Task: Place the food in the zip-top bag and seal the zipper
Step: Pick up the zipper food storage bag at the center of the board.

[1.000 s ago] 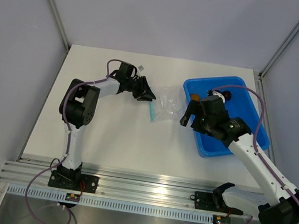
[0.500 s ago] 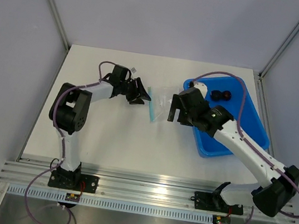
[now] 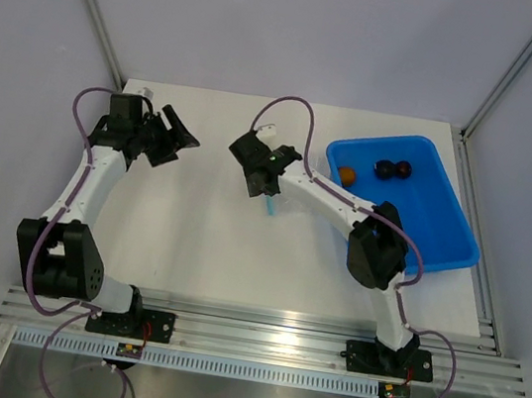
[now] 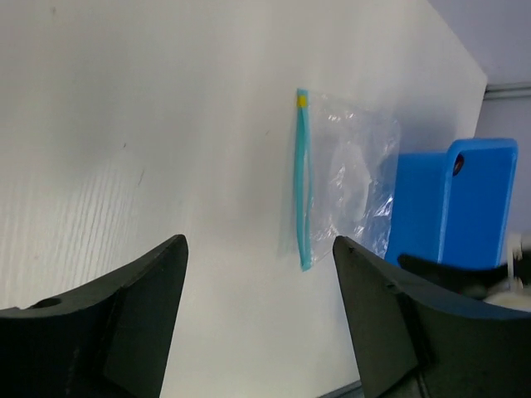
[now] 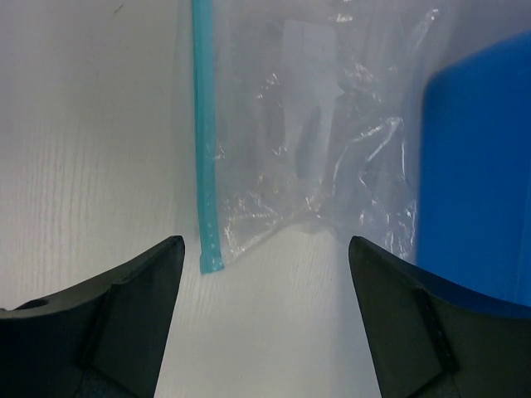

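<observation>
The zip-top bag (image 4: 355,176) lies flat and empty on the table (image 3: 200,239) at centre frame, zipper (image 5: 203,133) on its left edge, where it lay half a second ago. The overhead view now shows only the strip's near end. The food is in the blue tray (image 3: 438,220): the orange piece (image 3: 348,175) at its left corner, two dark pieces (image 3: 393,168) behind. The right gripper (image 3: 255,169) has swung from the tray's edge to over the bag, jaws spread. The left gripper (image 3: 177,139), jaws also spread, has pulled back from the zipper to the upper left.
</observation>
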### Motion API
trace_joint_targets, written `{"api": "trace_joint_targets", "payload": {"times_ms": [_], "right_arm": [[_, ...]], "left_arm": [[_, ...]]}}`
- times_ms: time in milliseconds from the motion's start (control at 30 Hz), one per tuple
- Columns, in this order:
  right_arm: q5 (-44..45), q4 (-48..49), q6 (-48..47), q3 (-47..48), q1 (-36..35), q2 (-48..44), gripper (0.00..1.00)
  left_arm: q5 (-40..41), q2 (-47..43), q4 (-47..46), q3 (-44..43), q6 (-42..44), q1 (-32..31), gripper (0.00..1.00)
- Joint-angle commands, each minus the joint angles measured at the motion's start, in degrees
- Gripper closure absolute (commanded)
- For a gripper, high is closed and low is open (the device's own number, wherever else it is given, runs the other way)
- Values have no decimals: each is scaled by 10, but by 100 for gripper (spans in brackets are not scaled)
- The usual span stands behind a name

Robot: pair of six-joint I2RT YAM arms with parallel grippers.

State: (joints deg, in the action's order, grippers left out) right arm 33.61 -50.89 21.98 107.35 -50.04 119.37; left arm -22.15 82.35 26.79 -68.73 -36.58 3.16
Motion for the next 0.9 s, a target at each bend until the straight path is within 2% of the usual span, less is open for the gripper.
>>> {"api": "trace_joint_targets", "payload": {"times_ms": [0,133,400,767,867], "right_arm": [[58,-16,-48,90,-1,61,12],[86,-22,-68,161,-1,141,14],[119,-28,-91,223,0,226,19],[140,-14,-84,216,11,251,50],[143,-10,-83,208,12,252,64]], "left_arm": [[22,-24,57,32,35,-4,25],[7,-32,53,56,38,-5,25],[-3,-37,51,76,47,-5,24],[-11,-41,47,91,48,-5,24],[-11,-43,46,91,48,-5,24]]}}
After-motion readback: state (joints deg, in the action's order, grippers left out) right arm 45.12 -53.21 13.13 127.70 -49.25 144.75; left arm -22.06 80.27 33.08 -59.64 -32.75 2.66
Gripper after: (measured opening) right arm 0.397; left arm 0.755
